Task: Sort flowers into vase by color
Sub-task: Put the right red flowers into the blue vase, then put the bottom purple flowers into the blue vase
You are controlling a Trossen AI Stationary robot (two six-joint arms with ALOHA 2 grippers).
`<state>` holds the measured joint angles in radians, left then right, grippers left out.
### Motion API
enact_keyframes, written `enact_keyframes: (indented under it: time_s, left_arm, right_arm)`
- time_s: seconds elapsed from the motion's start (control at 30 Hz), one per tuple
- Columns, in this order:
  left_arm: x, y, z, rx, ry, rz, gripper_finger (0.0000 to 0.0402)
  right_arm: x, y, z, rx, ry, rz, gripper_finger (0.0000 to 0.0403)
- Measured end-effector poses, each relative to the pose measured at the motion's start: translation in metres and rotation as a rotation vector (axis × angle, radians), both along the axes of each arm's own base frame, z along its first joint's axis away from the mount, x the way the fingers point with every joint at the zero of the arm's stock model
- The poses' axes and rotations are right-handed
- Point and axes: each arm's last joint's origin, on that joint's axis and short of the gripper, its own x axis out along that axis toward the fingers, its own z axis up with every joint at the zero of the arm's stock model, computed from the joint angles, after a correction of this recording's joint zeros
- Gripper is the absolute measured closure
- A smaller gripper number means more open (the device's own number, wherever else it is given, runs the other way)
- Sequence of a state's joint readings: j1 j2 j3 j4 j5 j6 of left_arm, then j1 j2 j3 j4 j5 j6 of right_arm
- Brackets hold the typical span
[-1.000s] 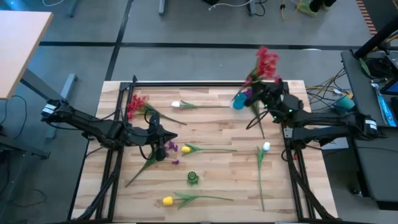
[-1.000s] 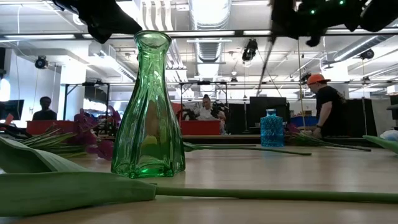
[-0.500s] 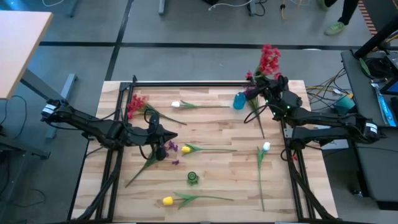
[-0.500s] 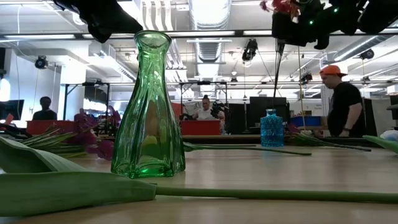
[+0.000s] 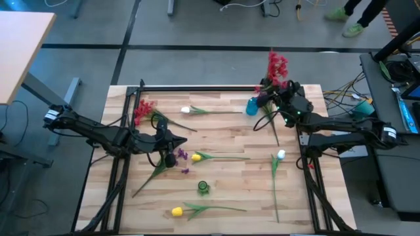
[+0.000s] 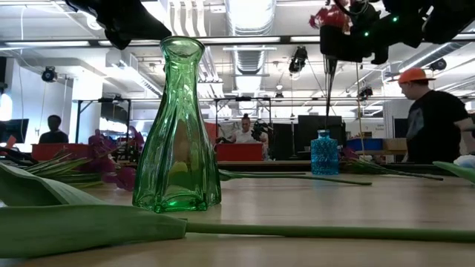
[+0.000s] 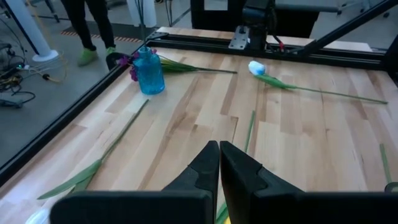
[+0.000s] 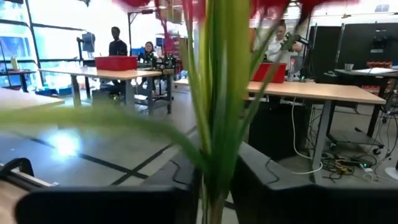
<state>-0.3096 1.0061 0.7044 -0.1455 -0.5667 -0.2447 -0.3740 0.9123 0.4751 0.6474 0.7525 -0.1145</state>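
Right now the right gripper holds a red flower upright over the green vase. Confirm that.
Wrong vase. The right gripper holds the red flower upright over the blue vase, as the high view shows; the green vase stands apart, nearer the table's middle.

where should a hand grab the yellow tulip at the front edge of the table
Grip the yellow tulip on the bare green stem beyond its leaves, coming straight down from above. It lies flat on the table, with its stem running toward the right arm's side; the leaves nearer the bud are wider, and nothing crowds that stretch.

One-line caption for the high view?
Right end effector holds a red artificial flower upright above the small blue glass vase.
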Motion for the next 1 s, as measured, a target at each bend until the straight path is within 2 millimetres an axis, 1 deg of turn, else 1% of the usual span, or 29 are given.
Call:
enact_keyframes:
  time_s: [0.23,0.4,0.57,0.77,0.87,1.0]
  left_arm:
    - [0.0,0.0,0.0,0.0,0.0,0.0,0.0402]
    - [0.0,0.0,0.0,0.0,0.0,0.0,0.0402]
    - [0.0,0.0,0.0,-0.006,-0.002,0.002,0.0402]
    - [0.0,0.0,0.0,-0.027,-0.008,0.011,0.0402]
    - [0.0,0.0,0.0,-0.04,-0.012,0.016,0.0402]
    - [0.0,0.0,0.0,-0.069,-0.018,0.029,0.0402]
  right_arm:
    - [0.001,0.0,-0.004,0.027,0.009,0.003,0.027]
    - [0.001,0.0,-0.011,0.074,0.043,0.005,0.0224]
    - [0.001,0.0,-0.016,0.154,0.076,0.002,0.0173]
    - [-0.002,0.002,-0.013,0.265,0.127,-0.009,0.0109]
    - [-0.005,0.004,-0.012,0.319,0.151,-0.017,0.0087]
    - [-0.011,0.009,-0.012,0.429,0.179,-0.035,0.0074]
